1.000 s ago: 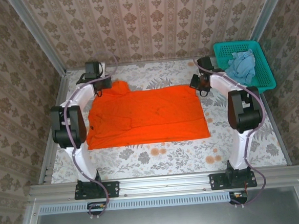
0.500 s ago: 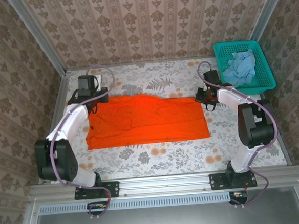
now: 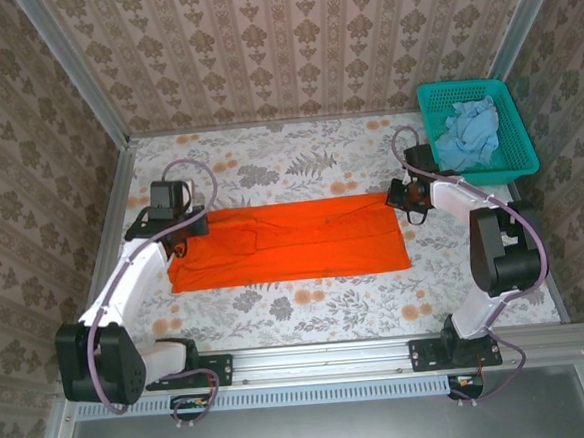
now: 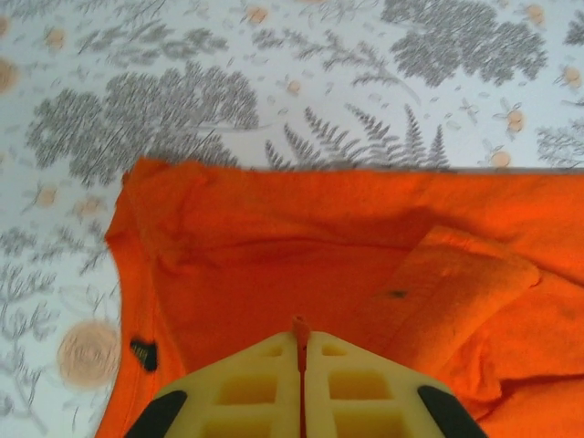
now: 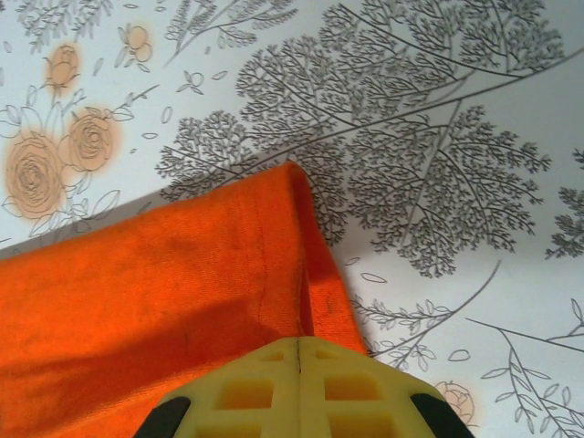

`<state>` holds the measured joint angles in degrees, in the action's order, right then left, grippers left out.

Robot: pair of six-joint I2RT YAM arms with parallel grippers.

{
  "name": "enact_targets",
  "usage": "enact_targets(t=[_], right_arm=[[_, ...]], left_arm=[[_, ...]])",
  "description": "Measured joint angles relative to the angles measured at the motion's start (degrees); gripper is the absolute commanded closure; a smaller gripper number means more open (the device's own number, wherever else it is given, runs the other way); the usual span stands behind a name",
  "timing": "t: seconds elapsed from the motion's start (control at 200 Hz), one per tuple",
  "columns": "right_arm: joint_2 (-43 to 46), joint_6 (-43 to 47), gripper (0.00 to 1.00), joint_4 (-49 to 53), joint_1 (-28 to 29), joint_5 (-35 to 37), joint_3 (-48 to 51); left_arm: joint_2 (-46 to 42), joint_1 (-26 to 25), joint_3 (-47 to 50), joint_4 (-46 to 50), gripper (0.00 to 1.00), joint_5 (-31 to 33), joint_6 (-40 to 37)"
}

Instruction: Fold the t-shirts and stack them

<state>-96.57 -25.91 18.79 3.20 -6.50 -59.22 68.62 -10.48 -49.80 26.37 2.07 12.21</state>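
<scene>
The bright orange t-shirt (image 3: 289, 241) lies on the table folded into a long flat strip. My left gripper (image 3: 177, 235) sits at its left far corner, jaws shut with a sliver of orange cloth (image 4: 298, 327) pinched between them. The dark neck label (image 4: 143, 353) shows beside it. At the strip's right far corner, my right gripper (image 3: 403, 202) is shut on the shirt's folded edge (image 5: 306, 274). The pale blue t-shirt (image 3: 470, 129) lies crumpled in the teal basket (image 3: 520, 148).
The basket stands at the back right corner, close behind the right arm. A floral cloth (image 3: 308, 308) covers the table. Patterned walls close in the back and both sides, and a metal rail (image 3: 322, 357) runs along the near edge.
Both grippers have drawn the shirt's far edge toward the near side, folding it over. The orange shape has shrunk from a wide rectangle to a narrow strip.
</scene>
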Motion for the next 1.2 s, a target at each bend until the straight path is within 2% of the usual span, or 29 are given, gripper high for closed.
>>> enact_targets(t=[0.03, 0.06, 0.095, 0.1, 0.11, 0.165, 0.27, 0.325, 0.475, 0.625, 0.815, 1.03, 1.2], right_arm=[[0.02, -0.26, 0.95, 0.04, -0.33, -0.02, 0.20], [0.11, -0.76, 0.85, 0.04, -0.76, -0.04, 0.50], [0.22, -1.36, 0.74, 0.31, -1.18, -0.02, 0.81], [0.24, -1.57, 0.72, 0.37, -1.29, 0.00, 0.87], [0.28, -2.10, 0.71, 0.50, -1.44, 0.00, 0.96], [0.55, -3.32, 0.65, 1.14, -2.32, 0.09, 1.57], [1.01, -6.32, 0.55, 2.75, -4.02, 0.28, 2.16], [1.53, -7.63, 0.54, 2.78, -4.57, 0.24, 2.69], [3.23, -11.34, 0.61, 2.47, -4.37, -0.31, 3.54], [2.49, -13.16, 0.68, 2.12, -1.29, -1.75, 2.05], [-4.44, -13.55, 0.71, 2.19, 4.59, -3.43, -6.05], [-11.96, -13.53, 0.72, 3.93, 6.49, -4.50, -12.04], [-15.28, -13.49, 0.73, 6.14, 6.43, -4.20, -15.13]], left_arm=[[-1.07, -0.04, 0.59, 0.94, 0.91, 1.20, 0.85], [-1.90, 0.00, 0.92, 1.81, 0.83, 2.45, 1.62], [-2.67, 0.09, 1.03, 2.82, 0.60, 4.31, 2.80], [-2.71, 0.11, 1.01, 2.93, 0.55, 4.50, 2.75], [-2.84, 0.17, 1.01, 3.13, 0.52, 5.16, 3.02], [-3.13, 0.66, 0.79, 4.17, 0.49, 7.80, 4.72], [-1.51, 1.92, -1.05, 6.73, 0.36, 12.11, 7.06], [0.33, 2.45, -2.99, 8.15, 0.36, 13.97, 8.26], [8.44, 4.72, -10.05, 9.62, 0.39, 13.97, 9.03], [23.26, 8.28, -22.08, 12.37, 0.43, 7.26, 8.41], [40.72, 10.99, -35.17, 16.04, 0.43, 0.31, 6.45], [49.75, 14.97, -41.70, 19.34, 0.51, -5.09, 4.48], [51.67, 16.59, -42.93, 19.34, 0.59, -8.76, 4.50]])
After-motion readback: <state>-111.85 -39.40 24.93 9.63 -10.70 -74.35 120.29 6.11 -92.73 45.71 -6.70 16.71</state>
